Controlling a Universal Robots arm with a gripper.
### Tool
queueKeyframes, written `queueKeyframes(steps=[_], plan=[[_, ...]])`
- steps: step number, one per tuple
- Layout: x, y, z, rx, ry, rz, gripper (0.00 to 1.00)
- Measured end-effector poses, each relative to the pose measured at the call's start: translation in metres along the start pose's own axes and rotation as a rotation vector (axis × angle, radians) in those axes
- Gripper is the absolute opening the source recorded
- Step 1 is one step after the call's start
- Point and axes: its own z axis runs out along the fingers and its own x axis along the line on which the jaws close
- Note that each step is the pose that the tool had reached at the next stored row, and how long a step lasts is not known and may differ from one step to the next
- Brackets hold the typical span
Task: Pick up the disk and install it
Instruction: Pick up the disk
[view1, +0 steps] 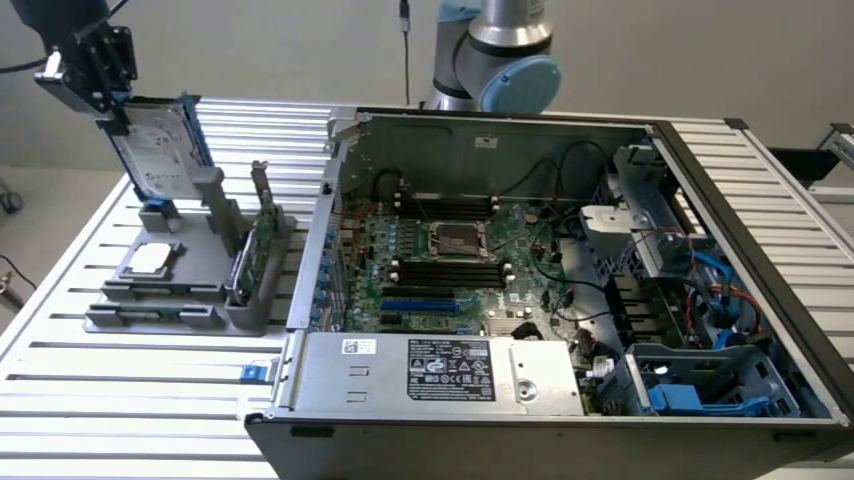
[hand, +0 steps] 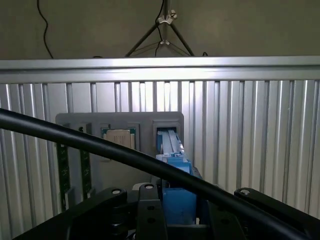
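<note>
Reading the jaws as clamped on the top end of the disk (view1: 150, 150). In the wrist view its blue rail (hand: 176, 200) sits pinched between them with no gap showing. You won't see the contact faces: a black cable (hand: 100, 147) crosses in front, and the jaw bodies cover the disk's upper end. In the exterior view the tool above the jaws is cut off by the picture's top edge.

The disk's lower end meets the grey fixture (view1: 200, 235). I can't tell whether it is seated in the slot or just clear of it.

The disk's long axis is near vertical, and its top leans toward the exterior view's left. The broad labelled face is turned toward the exterior camera.

It's silver-grey metal with a white label, print too small to read. A blue rail runs down the long edge on the exterior view's right, and there's a blue tab at the bottom.

The fixture stands on the slatted metal counter (view1: 107, 400), at the exterior view's left. It also carries a square silver chip (view1: 147, 258) lying flat and a green card (view1: 256, 250) standing on edge. The open computer case (view1: 467, 135) sits just beside the fixture on the exterior view's right, motherboard exposed. The arm (view1: 501, 50) rises behind the case.
</note>
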Motion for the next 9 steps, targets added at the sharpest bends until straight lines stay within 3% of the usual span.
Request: queueKeyframes(steps=[9], plan=[[0.0, -0.0024, -0.036, 0.0, 0.0, 0.0, 0.33]])
